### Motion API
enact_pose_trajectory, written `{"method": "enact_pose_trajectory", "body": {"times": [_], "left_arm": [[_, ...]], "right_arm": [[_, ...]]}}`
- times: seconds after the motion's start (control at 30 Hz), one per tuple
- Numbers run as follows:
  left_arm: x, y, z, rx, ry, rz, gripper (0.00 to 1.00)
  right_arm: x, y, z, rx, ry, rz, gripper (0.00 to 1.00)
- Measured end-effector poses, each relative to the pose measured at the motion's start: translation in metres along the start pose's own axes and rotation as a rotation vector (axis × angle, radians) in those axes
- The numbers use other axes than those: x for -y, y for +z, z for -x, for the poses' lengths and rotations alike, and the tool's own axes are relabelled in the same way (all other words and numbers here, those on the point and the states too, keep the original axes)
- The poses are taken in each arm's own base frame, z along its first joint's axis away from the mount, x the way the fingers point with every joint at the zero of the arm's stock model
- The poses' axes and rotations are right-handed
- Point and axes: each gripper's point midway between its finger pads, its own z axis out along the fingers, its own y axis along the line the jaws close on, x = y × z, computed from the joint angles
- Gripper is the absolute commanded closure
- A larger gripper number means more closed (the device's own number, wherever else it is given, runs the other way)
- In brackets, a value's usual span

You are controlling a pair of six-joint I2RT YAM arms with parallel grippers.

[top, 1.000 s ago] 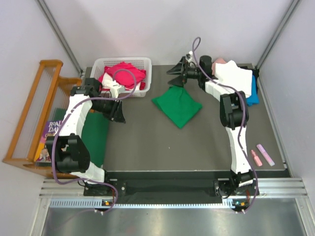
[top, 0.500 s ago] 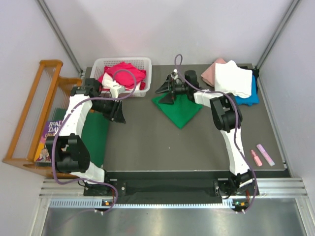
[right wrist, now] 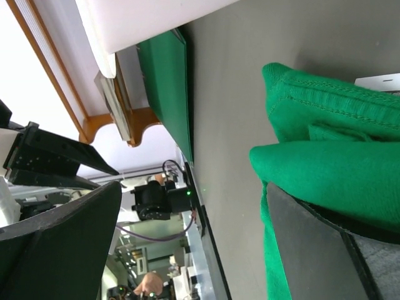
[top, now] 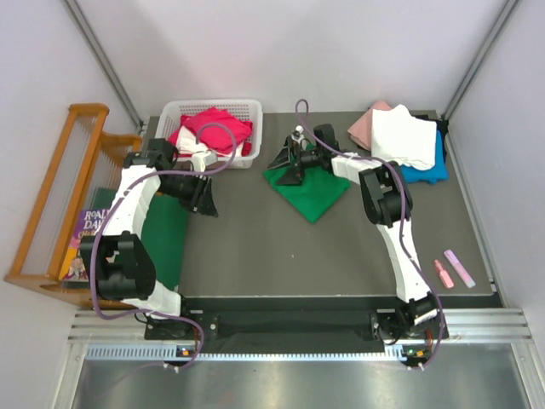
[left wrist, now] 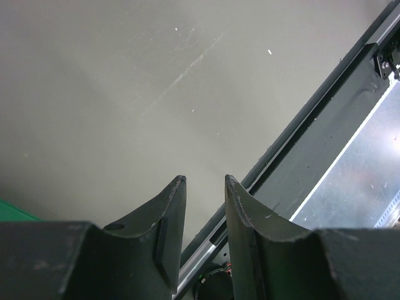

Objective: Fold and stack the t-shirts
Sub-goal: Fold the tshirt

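Right fingers point(right wrist: 56, 250), spread, lowered to bright green cloth t-shirt point(top: 311, 192), pickup pending; left fingers point(left wrist: 165, 231) parted, empty.

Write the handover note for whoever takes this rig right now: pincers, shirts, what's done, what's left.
Left pincer: jaws slightly apart, empty, over the bare table.
Right pincer: wide open at the far-left edge of the folded green t-shirt, not closed on it.
Stack, far right: white t-shirt on top, pink t-shirt and blue t-shirt showing beneath.
Red t-shirts: crumpled in the white basket.
Done: green folded, three stacked.
Left: put green on the stack; fold and stack the basket's shirts.
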Motion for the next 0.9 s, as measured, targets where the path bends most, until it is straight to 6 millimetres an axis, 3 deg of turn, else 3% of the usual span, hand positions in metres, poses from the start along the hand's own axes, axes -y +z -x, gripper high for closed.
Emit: {"method": "enact_pose_trajectory", "body": {"times": [0.27,0.5,0.7,0.9], "left_arm": [[0.001,0.000,0.000,0.001,-0.001,-0.003,0.63],[0.002,0.000,-0.001,0.002,-0.002,-0.007,0.63],[0.003,0.000,-0.002,0.002,-0.002,-0.008,0.63],[0.003,0.000,-0.002,0.001,0.000,-0.009,0.63]], "right_arm": [[-0.010,-0.014,-0.001,0.013,0.006,0.004,0.00],[-0.022,-0.065,0.026,0.130,0.021,0.067,0.00],[-0.008,-0.108,0.053,0.235,0.059,0.092,0.00],[0.023,-0.103,0.064,0.235,0.103,0.076,0.00]]}}
